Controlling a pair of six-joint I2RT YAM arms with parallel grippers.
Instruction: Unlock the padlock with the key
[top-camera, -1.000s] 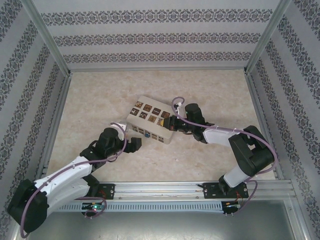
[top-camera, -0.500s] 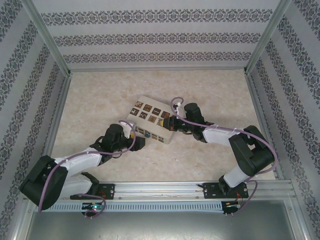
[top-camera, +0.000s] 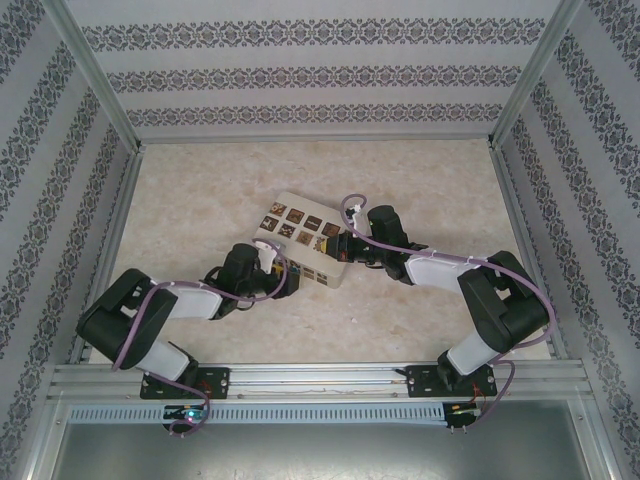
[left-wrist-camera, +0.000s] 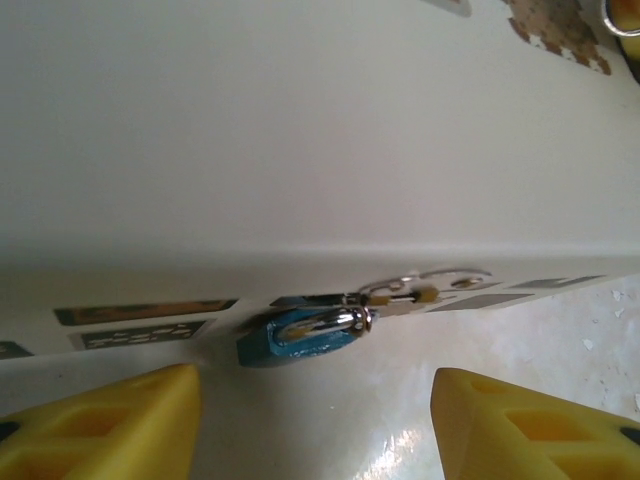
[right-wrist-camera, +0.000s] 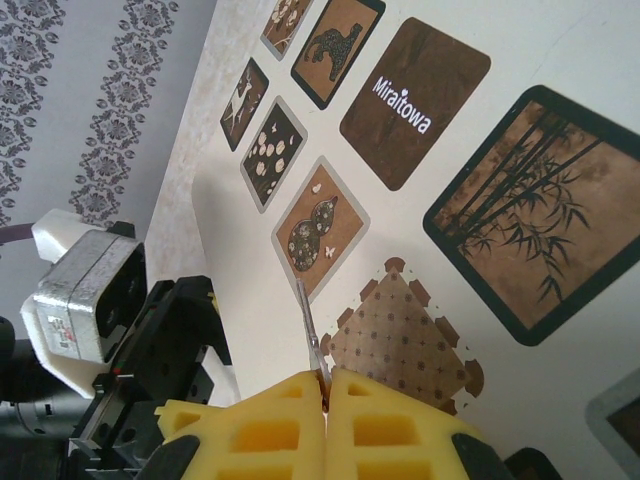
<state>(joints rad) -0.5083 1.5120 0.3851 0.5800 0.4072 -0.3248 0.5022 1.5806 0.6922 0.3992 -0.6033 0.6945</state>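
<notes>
Padlock (left-wrist-camera: 300, 335) seen by the left wrist camera: blue body, lying on its side just ahead of the left gripper (left-wrist-camera: 315, 425) and roughly centred between its two yellow fingers (left-wrist-camera: 110, 420). The silvery shackle (left-wrist-camera: 348, 320) passes through a metal hasp (left-wrist-camera: 425, 290) at the lower edge of the cream box (left-wrist-camera: 300, 150). The left gripper's jaws stand apart, one finger on each side of the padlock and neither touching it. Bare table (left-wrist-camera: 400, 400) shows between the fingers and the box wall.

Right wrist view: the right gripper (right-wrist-camera: 325, 378) is closed, its yellow pads pressed together. A thin metal sliver, the key (right-wrist-camera: 310, 320), sticks out forward from between the pads and is pinched by them. It lies over the box top (right-wrist-camera: 560, 330), ahead of the fingertips, among the brown patterned squares. The left arm's dark wrist (right-wrist-camera: 150, 350) sits to the left, beyond the box edge.

Top external view: the left gripper (top-camera: 285, 282) is at the near long side of the cream box (top-camera: 285, 232). The right gripper (top-camera: 340, 245) is at the box's right end, over its top. The two grippers are near each other with the corner of the box between them. The padlock and key are too small to make out here.
</notes>
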